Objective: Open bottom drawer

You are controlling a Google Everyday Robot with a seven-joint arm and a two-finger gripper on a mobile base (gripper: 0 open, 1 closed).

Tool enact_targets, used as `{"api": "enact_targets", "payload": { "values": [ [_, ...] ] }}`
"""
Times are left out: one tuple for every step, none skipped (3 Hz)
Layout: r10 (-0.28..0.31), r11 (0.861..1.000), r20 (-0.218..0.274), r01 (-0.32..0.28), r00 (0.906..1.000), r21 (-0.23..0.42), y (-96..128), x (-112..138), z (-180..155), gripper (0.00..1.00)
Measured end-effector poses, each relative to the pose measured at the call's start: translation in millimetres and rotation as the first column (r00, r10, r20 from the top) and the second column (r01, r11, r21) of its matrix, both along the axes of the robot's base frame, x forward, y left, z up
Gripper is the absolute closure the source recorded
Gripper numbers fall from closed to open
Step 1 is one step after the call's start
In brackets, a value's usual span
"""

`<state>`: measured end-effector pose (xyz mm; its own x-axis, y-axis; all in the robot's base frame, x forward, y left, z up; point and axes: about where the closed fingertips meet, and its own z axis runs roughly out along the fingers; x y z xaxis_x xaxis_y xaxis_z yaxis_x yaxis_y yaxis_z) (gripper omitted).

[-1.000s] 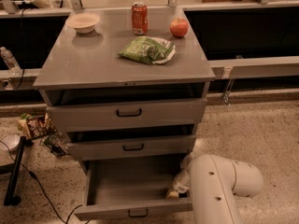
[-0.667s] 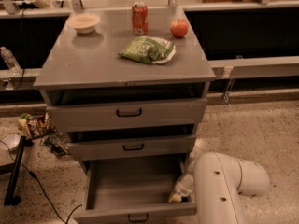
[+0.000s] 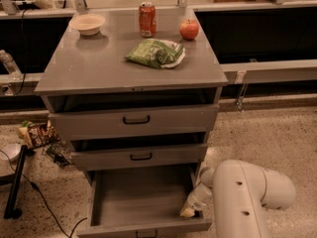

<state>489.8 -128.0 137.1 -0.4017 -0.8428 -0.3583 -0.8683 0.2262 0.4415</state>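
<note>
Gripper (image 3: 188,211) down inside the bottom drawer (image 3: 138,195), at its right front corner, close behind the low front panel. Open or shut, cannot tell. Now a little nearer that panel than a second ago, with the arm (image 3: 247,192) bulging further right. Drawer pulled well out, a little further than before. Can (image 3: 147,19), apple (image 3: 188,29), bowl (image 3: 87,24) and bag (image 3: 156,52) unmoved on top.

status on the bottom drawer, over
Pincer inside bottom drawer, right front corner. Drawer pulled well out. Arm beside its right side; nothing else in the way.
</note>
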Motion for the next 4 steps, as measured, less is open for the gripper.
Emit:
{"api": "enact_targets", "payload": {
  "values": [
    [-0.002,1.000,-0.002,0.002,1.0000,0.006,-1,-4,5,1.00],
    [0.017,0.998,0.182,-0.028,0.9832,0.057,6,22,34,1.00],
    [0.028,0.994,0.405,-0.070,0.9140,0.088,14,44,76,1.00],
    [-0.005,0.987,0.547,-0.084,0.8369,0.137,5,68,131,1.00]
  ]
}}
